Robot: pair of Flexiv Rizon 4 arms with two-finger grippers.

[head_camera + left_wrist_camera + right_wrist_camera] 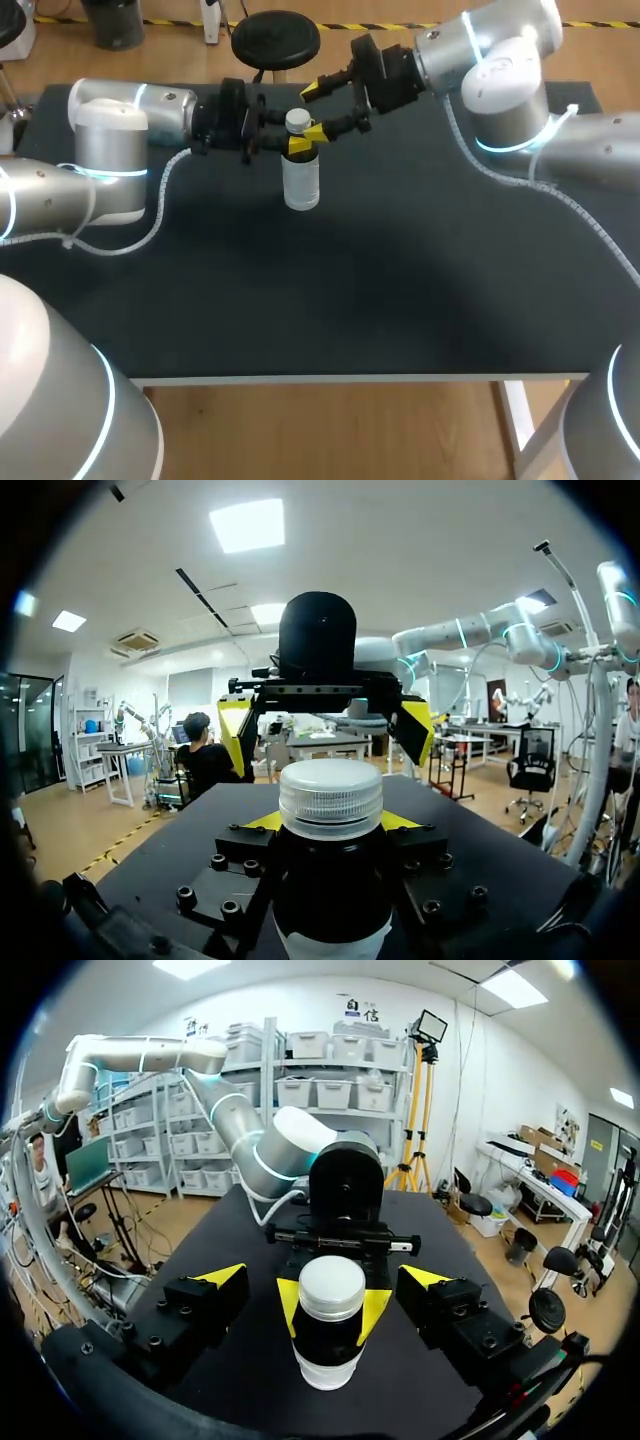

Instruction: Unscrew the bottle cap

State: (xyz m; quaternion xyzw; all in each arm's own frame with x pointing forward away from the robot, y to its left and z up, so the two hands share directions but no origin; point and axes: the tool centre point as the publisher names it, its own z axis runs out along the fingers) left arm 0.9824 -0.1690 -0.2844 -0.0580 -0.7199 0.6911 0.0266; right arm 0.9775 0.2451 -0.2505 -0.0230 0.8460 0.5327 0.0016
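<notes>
A dark bottle (301, 178) with a white cap (297, 120) stands upright at the back middle of the black table (350, 300). My left gripper (300, 144) comes in level from the left and is shut on the bottle's neck just under the cap (330, 798). In its wrist view the yellow fingertips (262, 821) press the dark neck from both sides. My right gripper (316, 110) reaches in from the back right and is open. In its own view its fingers (222, 1276) stand wide on either side of the cap (332, 1287), not touching it.
The left arm's corrugated cable (150, 228) trails over the table's left part, and the right arm's cable (590, 222) over its right part. The table's front edge (350, 379) runs across below the bottle, with bare black surface between.
</notes>
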